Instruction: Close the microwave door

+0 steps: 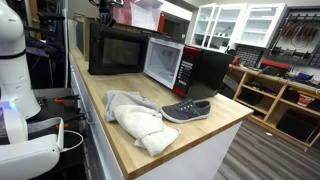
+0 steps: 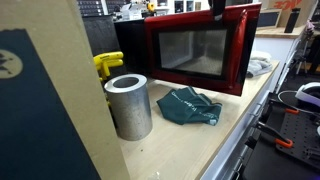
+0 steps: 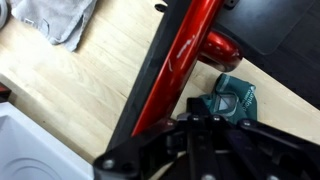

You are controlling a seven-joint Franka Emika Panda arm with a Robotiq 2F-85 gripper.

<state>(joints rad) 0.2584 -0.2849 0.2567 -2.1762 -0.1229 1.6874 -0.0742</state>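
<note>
The microwave (image 1: 200, 68) stands on the wooden counter, with black casing, a red button panel and a pale interior showing. The microwave door (image 1: 115, 48) is swung open with its black inner face showing. In an exterior view its red frame and dark glass (image 2: 195, 50) face the camera. The wrist view looks down on the door's red top edge (image 3: 182, 55). My gripper (image 3: 203, 118) hangs just above and beside this edge, at the door's top (image 2: 215, 10). Its fingers sit close together and hold nothing.
A grey cloth (image 1: 135, 115) and a grey shoe (image 1: 186, 110) lie on the counter (image 1: 200, 135) in front of the microwave. Behind the door are a metal cylinder (image 2: 128, 105), a yellow object (image 2: 108, 65) and a teal cloth (image 2: 190, 105). The teal cloth also shows in the wrist view (image 3: 232, 100).
</note>
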